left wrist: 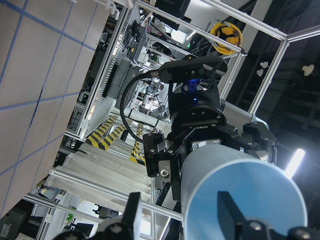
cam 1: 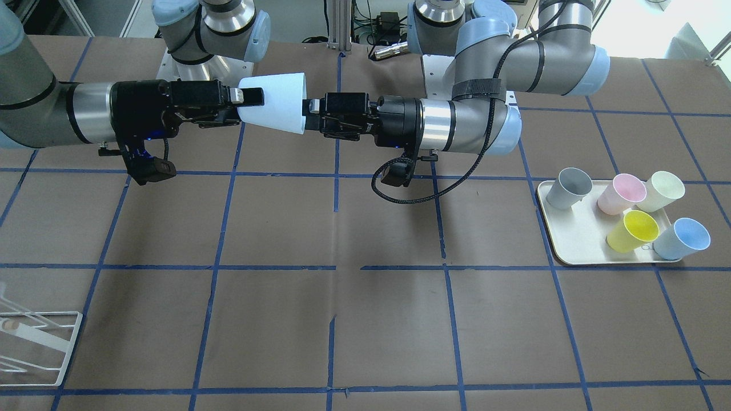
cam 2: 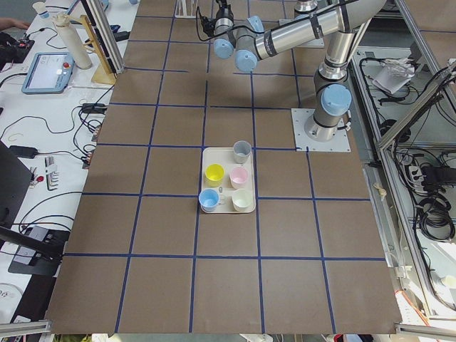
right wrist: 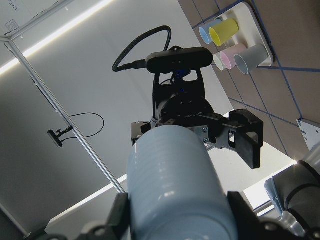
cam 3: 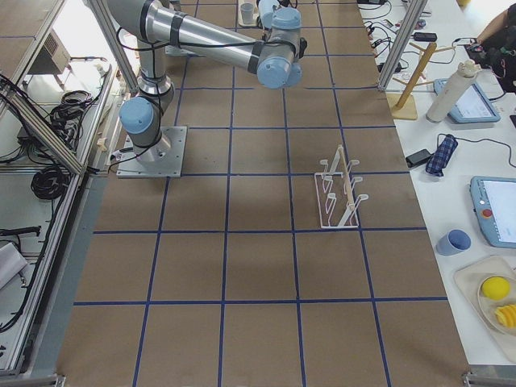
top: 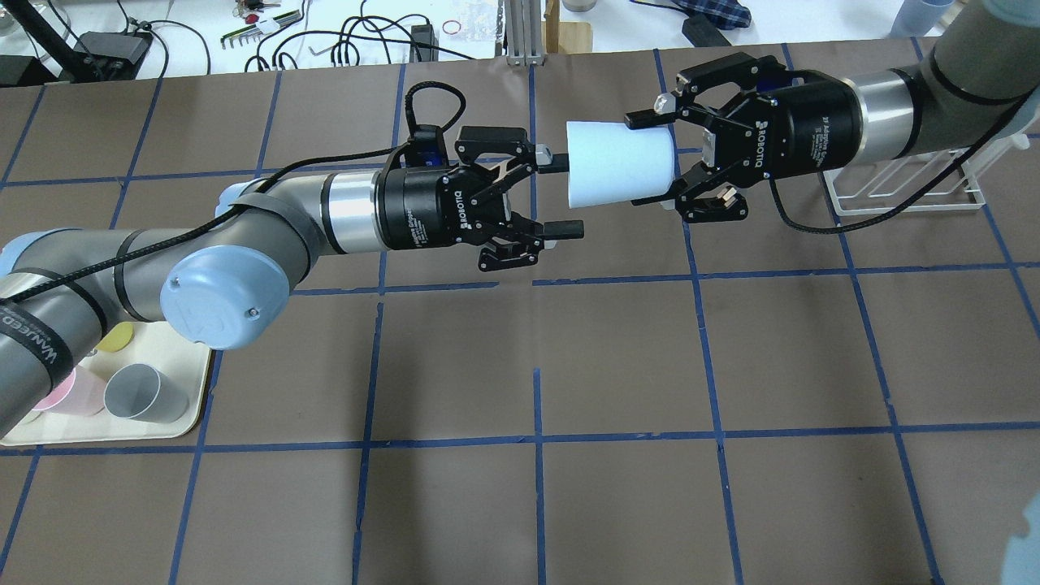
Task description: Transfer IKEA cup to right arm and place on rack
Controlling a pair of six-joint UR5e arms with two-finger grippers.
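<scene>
The pale light-blue IKEA cup [top: 621,162] hangs sideways in the air between the two arms, above the back of the table. My right gripper [top: 662,158] is shut on its narrow base end. The cup [right wrist: 170,185] fills the space between that gripper's fingers in the right wrist view. My left gripper [top: 562,197] is open at the cup's wide mouth, one finger inside the rim and one outside below it. The left wrist view looks into the cup's mouth [left wrist: 245,195]. The white wire rack [top: 902,191] stands in front of the right arm and shows also in the front view [cam 1: 34,342].
A beige tray [cam 1: 571,245] at the left arm's side holds a grey cup [cam 1: 568,188], a pink cup [cam 1: 619,194], a cream cup [cam 1: 662,191], a yellow cup [cam 1: 634,231] and a second blue cup [cam 1: 682,238]. Blue tape lines grid the brown table.
</scene>
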